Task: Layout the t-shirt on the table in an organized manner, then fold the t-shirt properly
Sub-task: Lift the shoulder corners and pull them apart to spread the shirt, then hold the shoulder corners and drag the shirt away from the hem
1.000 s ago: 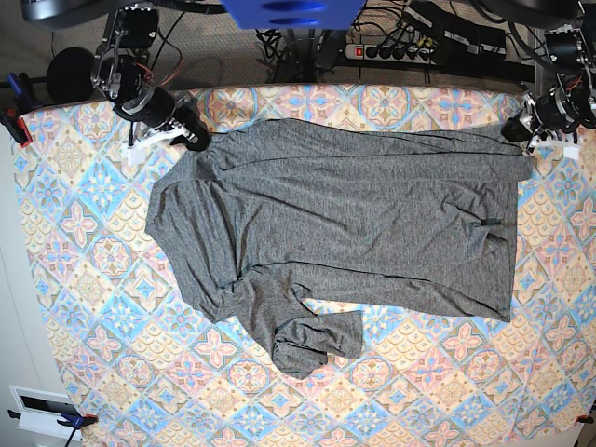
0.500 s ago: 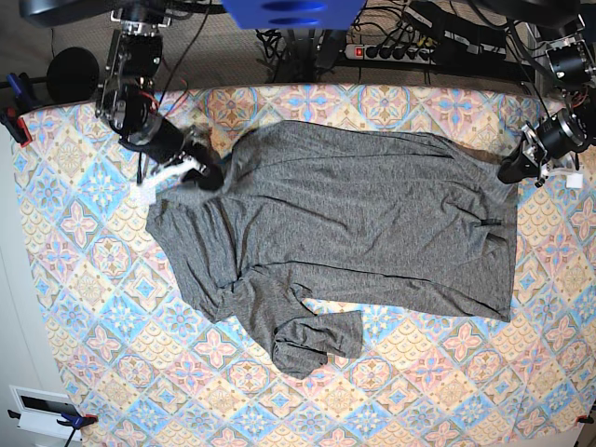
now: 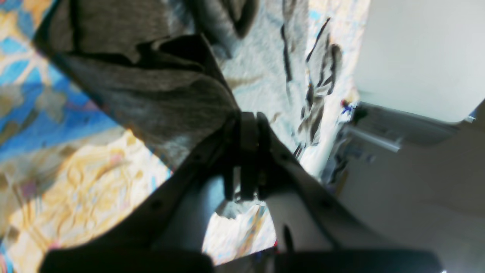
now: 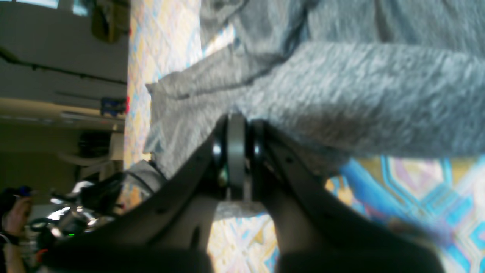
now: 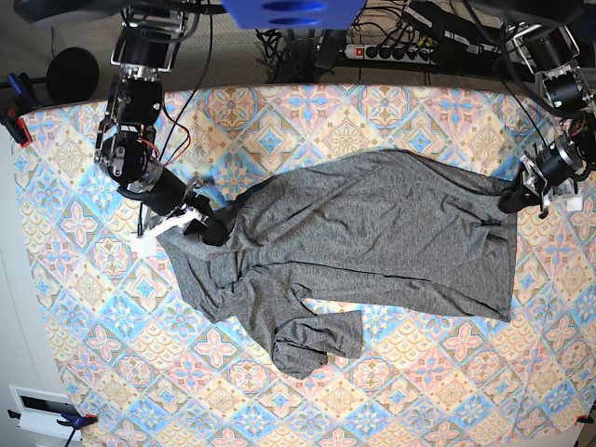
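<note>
Both grippers, right [image 5: 212, 230] and left [image 5: 510, 199], clenched on the shirt [image 5: 372, 237], had dragged its far edge nearer, starting a fold.

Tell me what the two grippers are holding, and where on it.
Both hold the t-shirt: right gripper at the shoulder end's upper edge, left gripper at the hem corner.

Lying along the far edge behind the tabletop: a black power strip [image 5: 402, 51] with a red switch, cables tangling beside it. Sitting at the far left corner: a round black object [image 5: 72, 74], with a red-and-blue clamp [image 5: 16, 110] gripping the edge just below it. Resting near the bottom left corner: a white box [image 5: 39, 410], a second small clamp [image 5: 74, 421] showing just beside it. Hanging at top centre: a blue mount [image 5: 292, 12].
</note>
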### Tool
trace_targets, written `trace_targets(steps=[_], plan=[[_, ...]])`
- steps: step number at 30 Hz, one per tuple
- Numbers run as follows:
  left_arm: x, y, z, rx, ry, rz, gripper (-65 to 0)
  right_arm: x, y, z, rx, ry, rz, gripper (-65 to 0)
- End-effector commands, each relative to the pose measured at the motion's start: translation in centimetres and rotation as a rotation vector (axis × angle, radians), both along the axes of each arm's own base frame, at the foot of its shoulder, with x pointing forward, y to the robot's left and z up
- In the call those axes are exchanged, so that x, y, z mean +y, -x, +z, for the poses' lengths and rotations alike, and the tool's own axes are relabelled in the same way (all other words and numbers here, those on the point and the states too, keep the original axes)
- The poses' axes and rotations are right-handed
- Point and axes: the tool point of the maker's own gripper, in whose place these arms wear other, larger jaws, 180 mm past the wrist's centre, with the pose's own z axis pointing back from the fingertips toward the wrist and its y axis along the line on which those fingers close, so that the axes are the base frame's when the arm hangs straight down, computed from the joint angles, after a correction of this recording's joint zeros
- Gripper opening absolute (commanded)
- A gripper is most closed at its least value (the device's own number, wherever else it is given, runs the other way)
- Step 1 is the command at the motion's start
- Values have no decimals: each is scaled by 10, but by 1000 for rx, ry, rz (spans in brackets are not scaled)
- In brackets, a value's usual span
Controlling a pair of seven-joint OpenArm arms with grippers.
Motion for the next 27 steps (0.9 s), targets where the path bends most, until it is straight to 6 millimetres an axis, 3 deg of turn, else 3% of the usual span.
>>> trace_targets(steps=[1,5,9,16,19,23,27], plan=[[9,-6,8,-18,1,14,-650,-3,-5,2,-8,-8,-6,-650],[18,-13,4,10,-34,39,-650,-5,-10,-21,60,-35,-23,-650],[29,-19,1,38,-121,42,-650,-8,-3,-46,136,-54,-39,-650],[55,-21,-8,65,-257,125,-650,-28,-13,-50,149,-43,-74,-650],[62,-15,-27,120,-247,160,-650,-40,-10,-58,176,-38,-96,-650],[66,-10,-53,194,-174,204,-650,-48,-9,-60,183,-25,-105,-650],[63,-15,-53,188,-162,205,-650,-50,-9,-60,182,-21,-106,-650]])
